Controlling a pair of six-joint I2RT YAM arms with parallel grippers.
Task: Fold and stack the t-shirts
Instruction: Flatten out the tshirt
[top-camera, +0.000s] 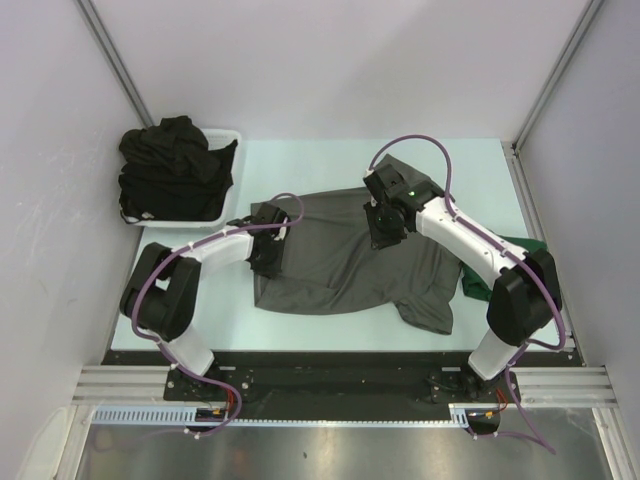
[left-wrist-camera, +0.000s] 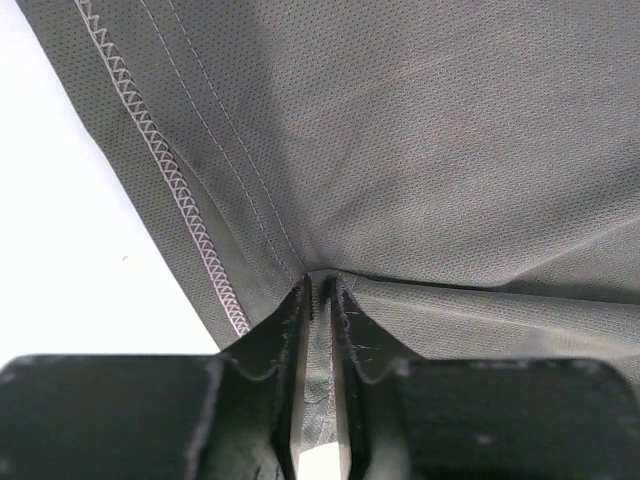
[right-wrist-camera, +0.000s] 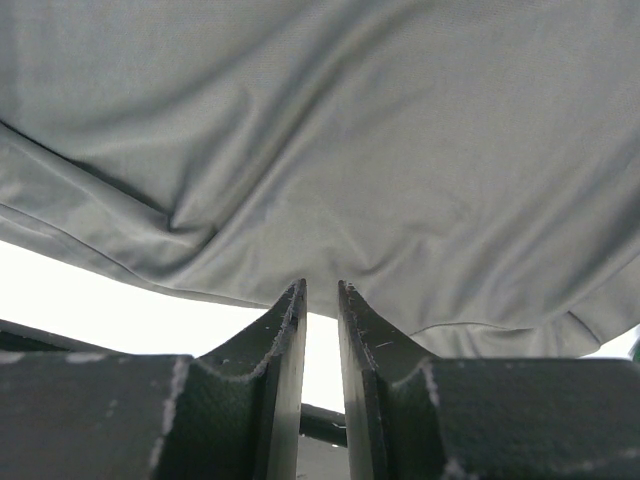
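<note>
A charcoal grey t-shirt (top-camera: 340, 265) lies spread across the middle of the table. My left gripper (top-camera: 268, 255) is at the shirt's left edge. In the left wrist view it (left-wrist-camera: 320, 280) is shut on a fold of the grey fabric (left-wrist-camera: 400, 150) beside a zigzag-stitched hem. My right gripper (top-camera: 385, 232) is over the shirt's upper middle. In the right wrist view its jaws (right-wrist-camera: 320, 285) stand a narrow gap apart with the shirt's edge, bare table and the table's dark front edge showing between them, the tips well above the fabric (right-wrist-camera: 350, 130). A dark green t-shirt (top-camera: 522, 246) lies at the right, partly under my right arm. Black t-shirts (top-camera: 170, 165) are heaped at the back left.
The white basket (top-camera: 228, 135) holding the black heap stands at the table's back left corner. Walls close in on the left, back and right. My right arm stretches over the table's right side and the green shirt.
</note>
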